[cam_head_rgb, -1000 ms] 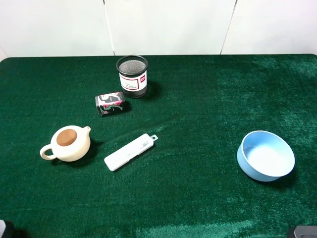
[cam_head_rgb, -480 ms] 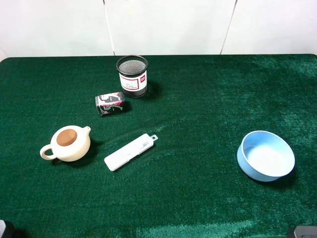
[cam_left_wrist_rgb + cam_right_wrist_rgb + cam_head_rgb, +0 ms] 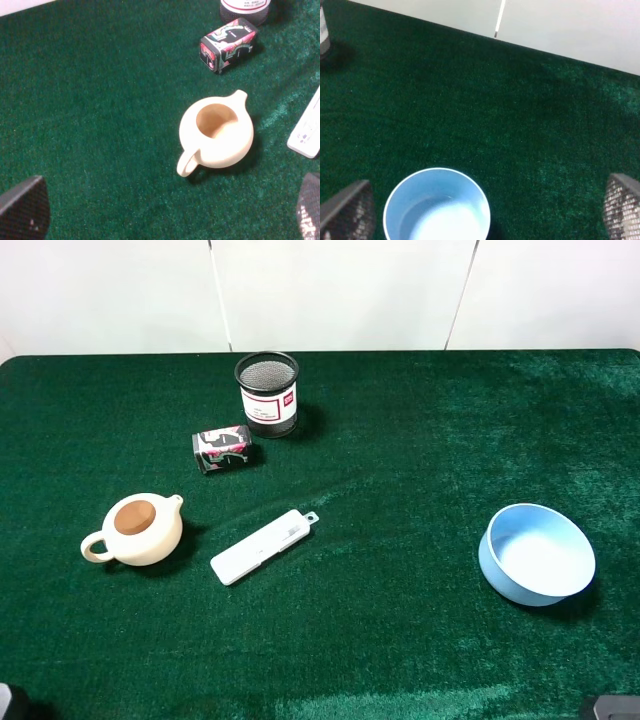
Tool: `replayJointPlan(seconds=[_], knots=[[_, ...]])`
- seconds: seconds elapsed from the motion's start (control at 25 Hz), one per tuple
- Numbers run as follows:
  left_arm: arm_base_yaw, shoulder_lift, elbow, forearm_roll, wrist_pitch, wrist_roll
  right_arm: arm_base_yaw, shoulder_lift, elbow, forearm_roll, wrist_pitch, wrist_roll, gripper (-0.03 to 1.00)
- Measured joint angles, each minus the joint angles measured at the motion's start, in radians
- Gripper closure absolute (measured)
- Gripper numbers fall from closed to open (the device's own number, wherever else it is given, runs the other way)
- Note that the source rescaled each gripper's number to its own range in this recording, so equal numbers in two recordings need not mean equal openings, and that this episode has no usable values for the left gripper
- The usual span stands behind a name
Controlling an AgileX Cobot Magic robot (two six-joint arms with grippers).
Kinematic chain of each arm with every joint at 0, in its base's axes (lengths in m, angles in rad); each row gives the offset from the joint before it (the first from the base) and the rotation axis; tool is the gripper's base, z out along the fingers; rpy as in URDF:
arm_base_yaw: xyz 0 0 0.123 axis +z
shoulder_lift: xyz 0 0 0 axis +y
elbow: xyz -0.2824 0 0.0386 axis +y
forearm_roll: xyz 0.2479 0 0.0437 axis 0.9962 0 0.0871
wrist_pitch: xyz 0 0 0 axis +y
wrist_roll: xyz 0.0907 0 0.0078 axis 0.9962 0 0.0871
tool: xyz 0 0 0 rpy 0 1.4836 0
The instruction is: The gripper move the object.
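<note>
The cream-white teapot point(image 3: 133, 530) stands upright on the green cloth at the left, with its brown round top, its loop handle to the left and its spout to the back right. It also shows in the left wrist view point(image 3: 217, 132), ahead of my left gripper point(image 3: 165, 212). That gripper is open and empty, with its fingertips point(image 3: 22, 210) wide apart and short of the teapot. My right gripper point(image 3: 485, 210) is open and empty, hovering near the light-blue bowl point(image 3: 437, 207). Only dark corners of the arms show at the bottom of the exterior view.
A black mesh pen cup point(image 3: 267, 392) stands at the back. A small black-and-pink box point(image 3: 222, 449) lies in front of it. A flat white case point(image 3: 263, 546) lies just right of the teapot. The light-blue bowl point(image 3: 537, 554) sits at the right. A white wall lies behind the table's far edge.
</note>
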Motion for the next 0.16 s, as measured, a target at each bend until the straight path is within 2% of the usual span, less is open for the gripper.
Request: replayJointPlan(seconds=[0.16], knots=[[0.0, 0.0, 0.0, 0.0, 0.0, 0.0, 0.0, 0.0, 0.0, 0.0, 0.0, 0.0, -0.03]])
